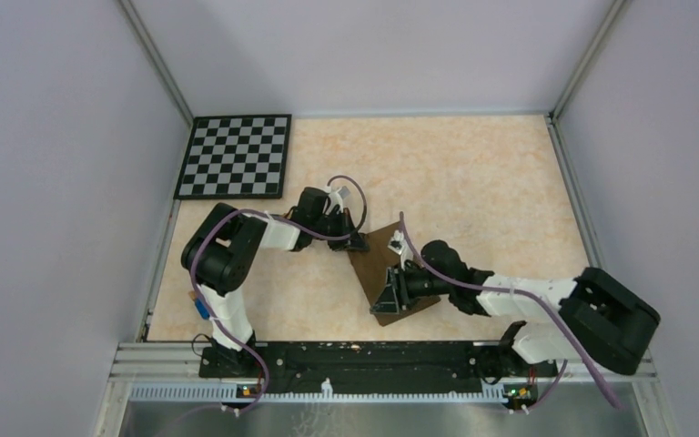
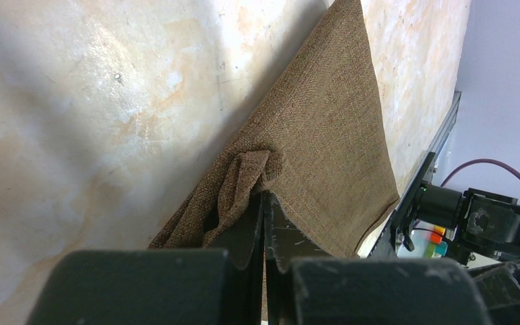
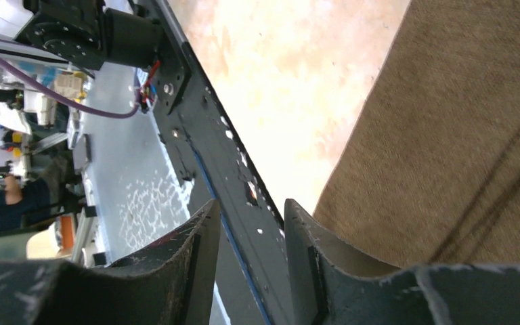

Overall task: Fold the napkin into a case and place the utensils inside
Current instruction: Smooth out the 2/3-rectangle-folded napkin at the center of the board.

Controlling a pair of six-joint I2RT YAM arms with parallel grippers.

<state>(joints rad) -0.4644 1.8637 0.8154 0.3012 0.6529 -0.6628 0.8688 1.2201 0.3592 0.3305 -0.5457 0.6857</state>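
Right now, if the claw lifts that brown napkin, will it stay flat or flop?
Probably flop: the napkin bunches into soft wrinkles where the left claw pinches it. It looks thin, so likely light; its coarse weave shouldn't slip much.

Coarse matt brown woven cloth napkin [image 2: 325, 135] on a smooth, faintly glossy mottled table [image 2: 74, 101]
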